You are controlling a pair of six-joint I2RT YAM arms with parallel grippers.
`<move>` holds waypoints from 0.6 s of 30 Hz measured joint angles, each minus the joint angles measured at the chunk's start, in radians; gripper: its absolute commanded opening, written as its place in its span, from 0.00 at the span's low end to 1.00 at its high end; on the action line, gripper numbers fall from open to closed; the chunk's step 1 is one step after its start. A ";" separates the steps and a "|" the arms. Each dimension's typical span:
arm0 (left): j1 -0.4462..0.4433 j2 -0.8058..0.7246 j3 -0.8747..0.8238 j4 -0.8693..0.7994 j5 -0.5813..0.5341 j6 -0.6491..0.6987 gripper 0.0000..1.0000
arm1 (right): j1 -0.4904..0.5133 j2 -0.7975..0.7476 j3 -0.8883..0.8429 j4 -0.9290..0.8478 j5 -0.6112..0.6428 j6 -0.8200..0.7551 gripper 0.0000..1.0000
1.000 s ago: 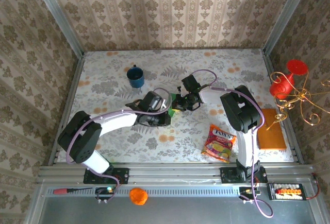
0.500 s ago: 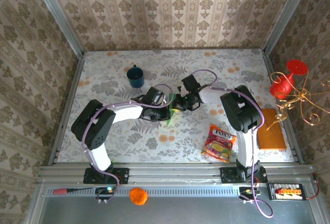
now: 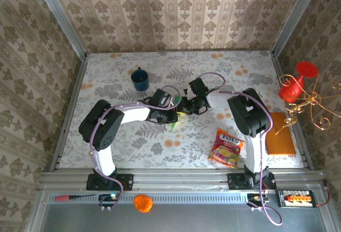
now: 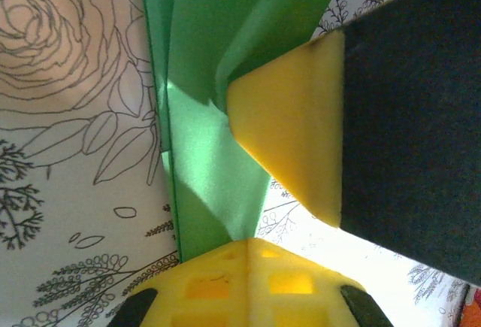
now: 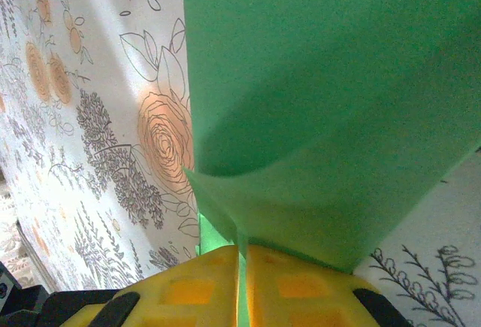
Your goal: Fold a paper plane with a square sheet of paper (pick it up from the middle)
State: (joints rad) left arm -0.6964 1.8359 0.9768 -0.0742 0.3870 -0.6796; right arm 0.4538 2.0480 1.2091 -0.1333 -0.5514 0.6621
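Between left end effector point(image 4: 246, 246) and right end effector point(image 5: 242, 252), mid-desk point(image 3: 160, 142), I see green paper point(image 5: 323, 79), creased and curled. Left pads pressed together, pinching paper edge. Right pads opening around same sheet, just ahead of left.

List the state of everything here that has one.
Green paper: folded over, pinched by left tool.
Left tool: shut on green paper.
Right tool: opening around green paper.
Blue mug: upright.
Snack packet: lying flat.
Orange board: lying flat.
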 measured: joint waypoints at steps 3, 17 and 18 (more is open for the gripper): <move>0.000 0.000 0.000 0.000 0.001 0.000 0.05 | 0.000 0.000 0.000 0.003 -0.006 0.000 0.16; 0.000 0.002 0.000 0.000 0.001 0.008 0.03 | -0.009 -0.017 0.025 -0.056 0.012 -0.008 0.05; 0.000 0.002 0.000 0.000 0.001 0.008 0.03 | -0.008 -0.014 0.032 -0.060 0.019 -0.008 0.05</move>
State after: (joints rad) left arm -0.6964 1.8378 0.9768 -0.0738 0.3878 -0.6720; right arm 0.4458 2.0338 1.2415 -0.1928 -0.5323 0.6544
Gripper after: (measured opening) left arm 0.054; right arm 0.060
